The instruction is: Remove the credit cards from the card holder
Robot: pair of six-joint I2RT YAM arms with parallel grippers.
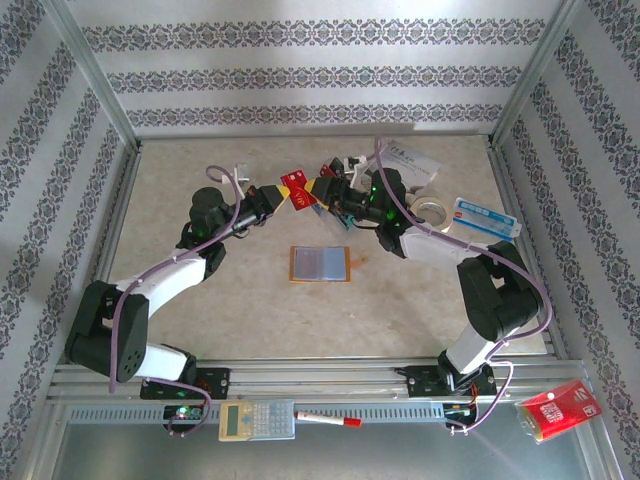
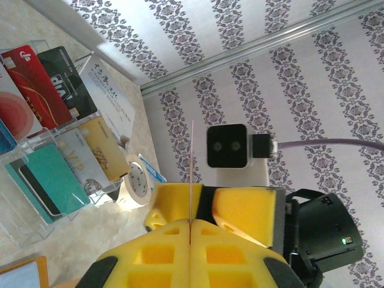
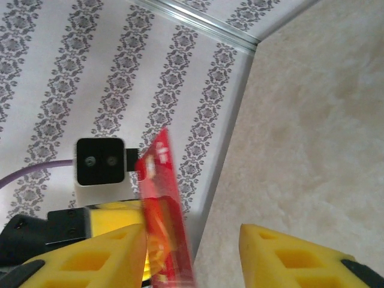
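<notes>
Clenched on the red credit card (image 3: 157,192), the left claw (image 2: 189,207) holds it flat above the far bench (image 1: 200,290), long side facing the right claw (image 3: 192,235), whose parted jaws straddle it unclosed, while the orange card holder (image 1: 320,264) lies open nearer the bases.

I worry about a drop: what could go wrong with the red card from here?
The left gripper pinches the red card near one end, so it might slip. The right gripper is open with the card off-centre in it; closing might tilt it.
</notes>
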